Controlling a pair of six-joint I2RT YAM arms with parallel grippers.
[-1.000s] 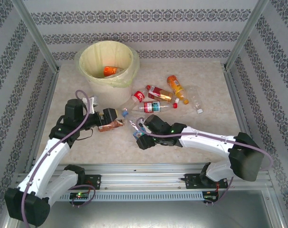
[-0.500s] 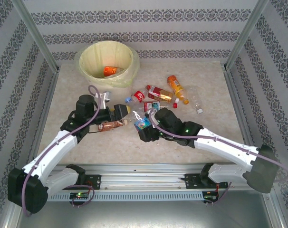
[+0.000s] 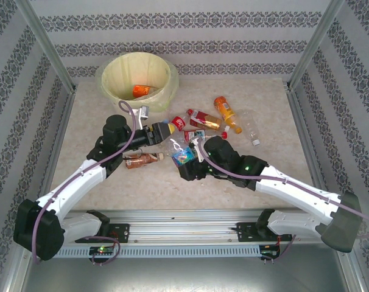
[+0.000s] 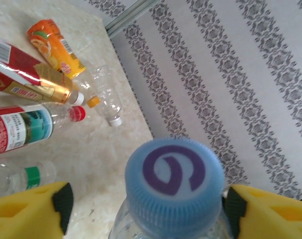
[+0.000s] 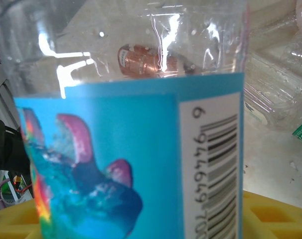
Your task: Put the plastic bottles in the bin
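Observation:
The cream bin with its yellow bag stands at the back left, an orange-labelled bottle inside. My left gripper straddles the neck of a clear bottle with a light-blue cap. Its right pad touches the bottle and a gap shows at the left pad. My right gripper is shut on a blue-labelled bottle mid-table. More plastic bottles lie loose to the right: red-gold, orange, clear.
A brown bottle lies just below the left arm. In the left wrist view a red-and-teal labelled bottle and a green-labelled one lie close by. Patterned walls and metal posts enclose the table.
The left arm has swung right from the brown bottle to the blue-capped one, and its jaws have narrowed. The right arm has carried the blue-labelled bottle up.

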